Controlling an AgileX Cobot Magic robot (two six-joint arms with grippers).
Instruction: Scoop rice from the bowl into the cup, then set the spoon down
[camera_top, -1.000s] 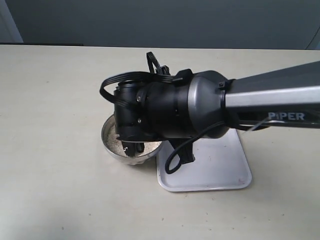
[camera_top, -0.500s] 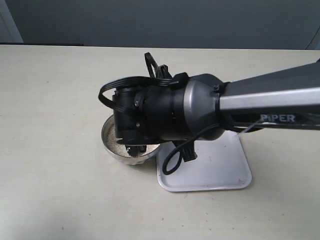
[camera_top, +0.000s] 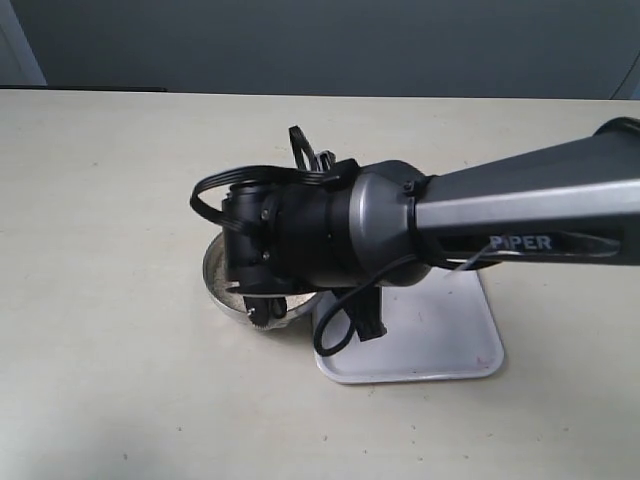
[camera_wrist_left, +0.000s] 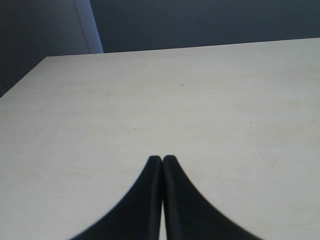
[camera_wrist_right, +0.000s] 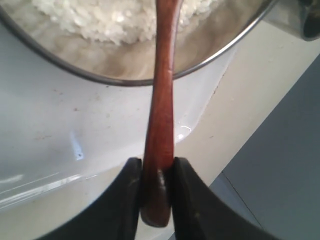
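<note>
bowl (camera_top: 218, 282): stood on the pale table (camera_top: 100, 340); lay mostly hidden under the right arm (camera_top: 480, 215) in the exterior view.

rice (camera_wrist_right: 107, 17): lay inside the bowl, heaped white against the inner wall.

spoon (camera_wrist_right: 160, 115): reached from outside the bowl, across its rim, down toward the rice. Could not tell whether the head sat in the grains, being cut off by the frame edge.

right gripper (camera_wrist_right: 157, 170): narrowed to the handle's width, one finger pressed on each side of the spoon's tail end. Hung just outside the bowl's rim, above the tray (camera_wrist_right: 55, 130).

tray: lay just beside the bowl, on its right in the exterior view. Could not tell whether touching.

cup (camera_wrist_right: 307, 17): glimpsed only as a sliver of shiny steel just beyond the bowl's rim.

left gripper (camera_wrist_left: 162, 161): pressed fully together, tips touching, nothing between them. Hung over bare table. Could not tell its place relative to the bowl.
</note>
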